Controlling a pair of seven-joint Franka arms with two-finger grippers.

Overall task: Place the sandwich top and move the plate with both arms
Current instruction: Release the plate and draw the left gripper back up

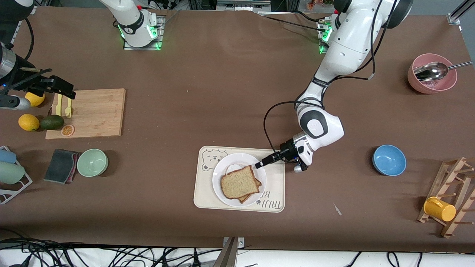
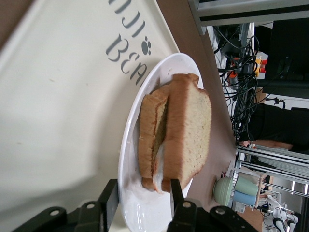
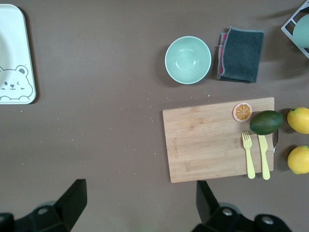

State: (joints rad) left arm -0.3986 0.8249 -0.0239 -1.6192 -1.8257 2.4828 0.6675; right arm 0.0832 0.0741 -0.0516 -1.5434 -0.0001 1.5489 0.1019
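Observation:
The sandwich top (image 1: 239, 181) (image 2: 190, 130), a speckled tan slice with a brown crust, lies flat on a second slice (image 1: 256, 182), with white showing between them. Both rest on the round white plate (image 1: 222, 174) (image 2: 140, 208), which stands on the cream bear-printed tray (image 1: 274, 185) (image 2: 63, 96). My left gripper (image 1: 258, 165) (image 2: 143, 195) hovers low at the plate's rim on the left arm's side, open, its fingers standing either side of the sandwich's nearest corner. My right gripper (image 1: 61, 87) (image 3: 140, 203) waits open and empty over the cutting board's end.
A wooden cutting board (image 1: 89, 113) holds a yellow fork and knife, with lemons and an avocado beside it. A green bowl (image 1: 92, 162) and a grey cloth (image 1: 61, 165) lie nearer the camera. Toward the left arm's end are a blue bowl (image 1: 389, 160), a pink bowl (image 1: 431, 74) and a mug rack (image 1: 451, 200).

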